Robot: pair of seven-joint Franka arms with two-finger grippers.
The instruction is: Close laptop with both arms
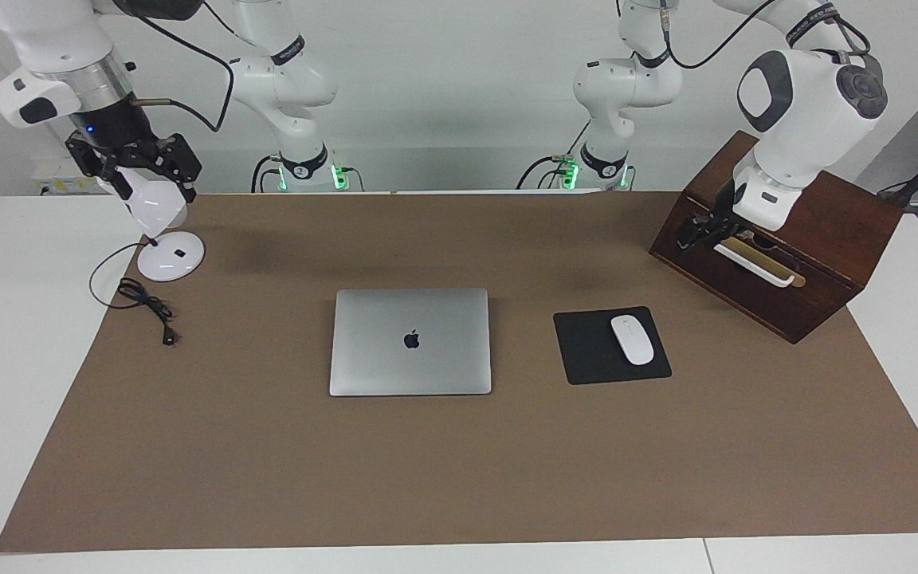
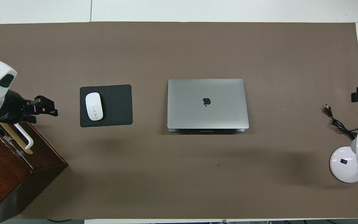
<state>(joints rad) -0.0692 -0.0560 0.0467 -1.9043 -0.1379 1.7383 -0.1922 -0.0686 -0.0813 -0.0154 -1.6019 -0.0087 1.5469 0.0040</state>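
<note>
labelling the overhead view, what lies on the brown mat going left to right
wooden box → mouse pad with white mouse on it → laptop → power plug → lamp base

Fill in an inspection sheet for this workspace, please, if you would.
Surface: brown mat lying flat on a white table.
Job's things: laptop shut, flat at the mat's middle, neither gripper on it.
Clutter: white mouse on a black mouse pad beside the laptop; wooden box at the left arm's end; desk lamp at the right arm's end.
Grippers: left gripper open by the box's handle; right gripper at the lamp's head.
Cables: lamp cord loose on the mat.
Surroundings: nothing seen.
</note>
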